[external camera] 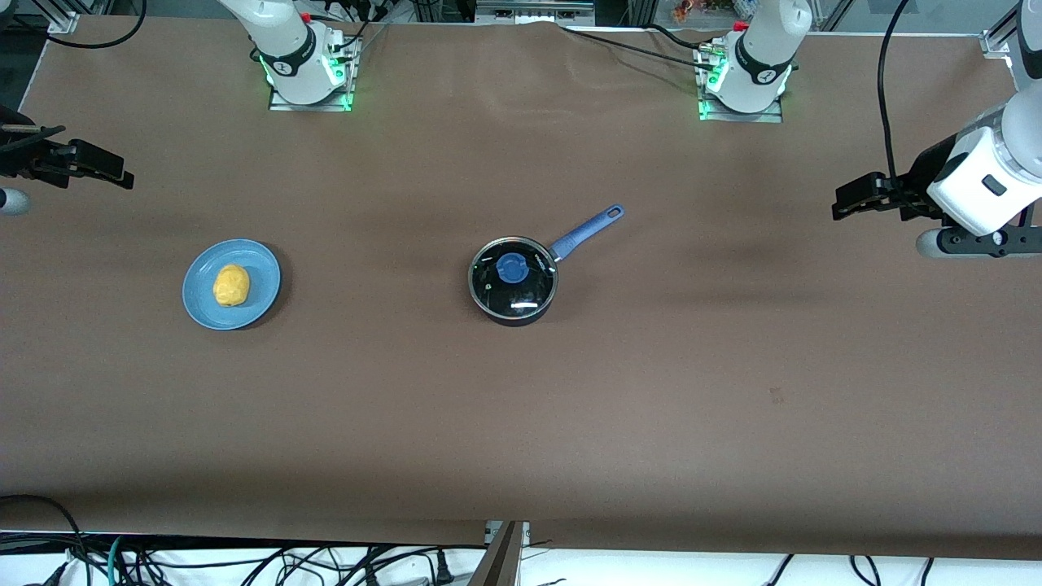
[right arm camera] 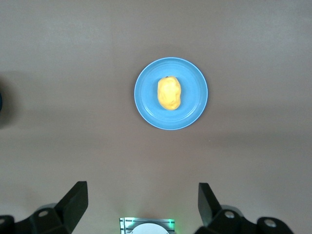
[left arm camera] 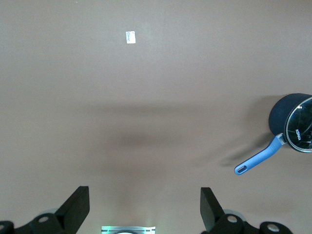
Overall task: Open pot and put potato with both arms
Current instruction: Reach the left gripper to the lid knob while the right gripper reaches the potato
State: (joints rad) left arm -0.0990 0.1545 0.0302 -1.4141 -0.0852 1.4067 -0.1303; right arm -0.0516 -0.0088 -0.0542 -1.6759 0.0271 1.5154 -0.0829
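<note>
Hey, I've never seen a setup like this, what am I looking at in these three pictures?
Two white robot arms stand at a brown table. The big picture looks down from across the table; the other two come from cameras on each arm's wrist. The left end effector hangs open above bare table at its end, with the pot in its view. The pot sits mid-table, its glass lid on and its blue handle pointing toward the left arm. The right end effector hangs open at the opposite end, looking down on the potato, which lies on a blue plate. Neither holds anything.
</note>
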